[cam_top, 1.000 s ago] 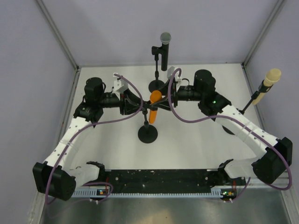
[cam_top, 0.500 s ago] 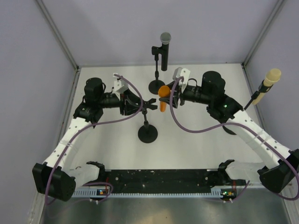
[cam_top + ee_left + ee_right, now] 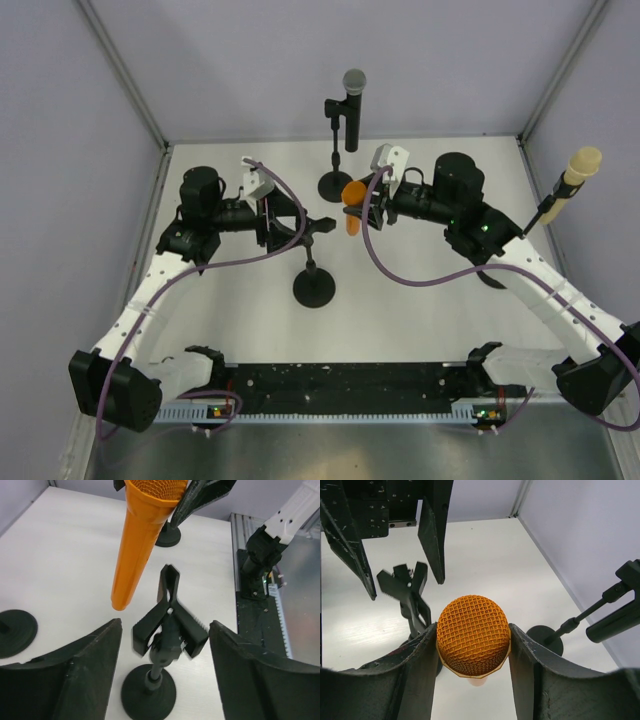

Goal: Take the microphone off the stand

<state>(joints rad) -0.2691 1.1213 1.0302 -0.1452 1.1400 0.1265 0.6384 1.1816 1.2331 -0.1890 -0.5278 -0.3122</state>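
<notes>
The orange microphone (image 3: 351,210) (image 3: 140,540) hangs clear of its stand, mesh head (image 3: 473,634) up, with my right gripper (image 3: 363,208) (image 3: 473,632) shut on the head. The black stand (image 3: 314,288) is just left of it, and its clip (image 3: 320,227) (image 3: 170,614) (image 3: 406,582) holds nothing. My left gripper (image 3: 303,226) (image 3: 165,629) is open, one finger on each side of the clip and stem, touching neither. The microphone's lower tip hangs beside the clip and lower than it.
A black microphone (image 3: 353,98) sits in a stand at the back centre, its base (image 3: 335,185) (image 3: 15,632) (image 3: 545,639) close behind my right gripper. A beige microphone (image 3: 576,172) is clipped on a stand at the right wall. A black rail (image 3: 340,385) runs along the near edge.
My right gripper pulled the orange microphone out of the clip and carried it right and back. My left gripper opened off the stand, which stays upright.
</notes>
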